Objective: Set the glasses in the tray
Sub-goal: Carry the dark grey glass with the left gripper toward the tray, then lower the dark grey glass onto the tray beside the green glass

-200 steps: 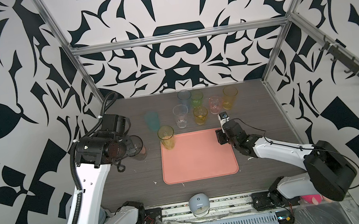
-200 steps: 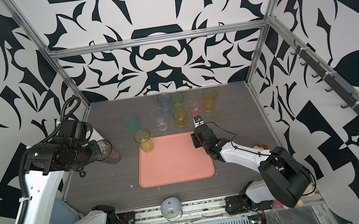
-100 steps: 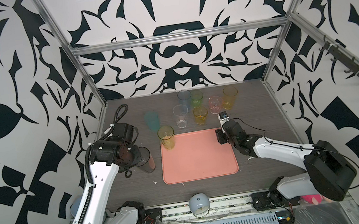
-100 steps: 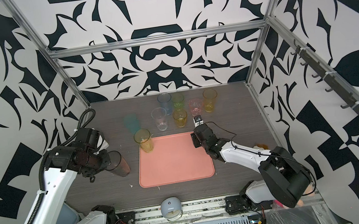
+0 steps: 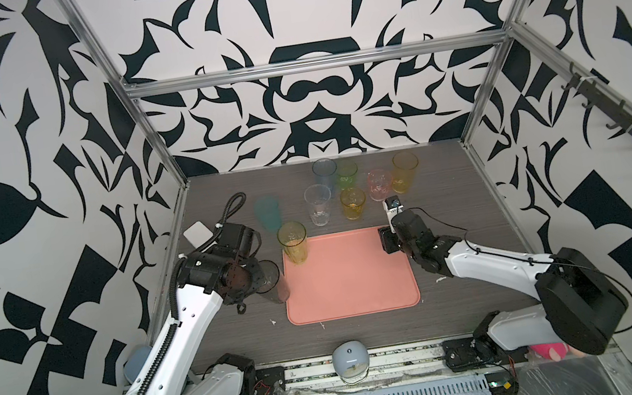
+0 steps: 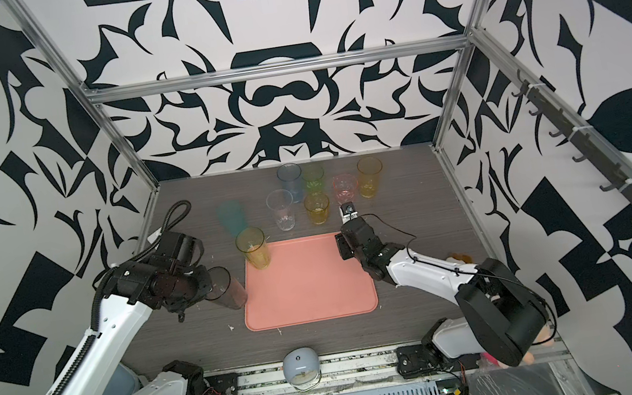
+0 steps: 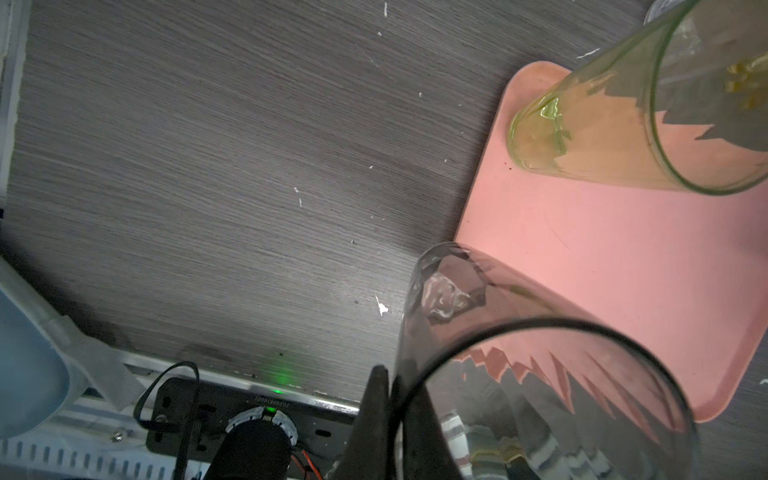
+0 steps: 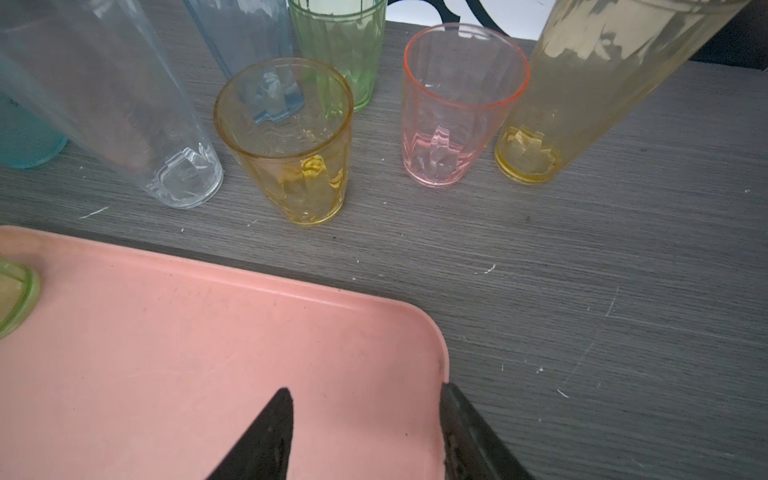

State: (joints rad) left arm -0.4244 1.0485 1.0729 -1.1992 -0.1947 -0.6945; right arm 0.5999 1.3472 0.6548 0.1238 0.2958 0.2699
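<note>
Pinching the rim between jaws drawn almost together, our left gripper (image 5: 251,278) holds the smoky grey glass (image 5: 273,282), one finger outside the wall and one inside. The glass is tilted: its long axis runs from the rim at our gripper down to the base, which leans toward the tray (image 5: 351,281). On that relation our next move turns, as we judge it: the tray lies just beside the base, toward the middle of the scene, so we need a short carry over the left rim, then a righting of the glass before release. Our left arm is plainly the nearer.

One glass already stands in the tray: the yellow-green glass (image 5: 292,241), upright in the far left corner; ours should land clear of it. Seven more wait on the table (image 5: 452,196) behind the tray, among them the clear glass (image 5: 319,210), the short amber glass (image 5: 353,203) and the pink glass (image 5: 380,184).

Our right gripper (image 5: 389,240) sits at the tray's far right corner, jaws apart and empty.

In both top views the base appears at the tray's left rim, but we cannot tell whether it hangs or touches. The left wrist view shows the pinch itself; the right wrist view alone shows our right jaws straddling the tray's edge, one over the pink floor, one outside it.
</note>
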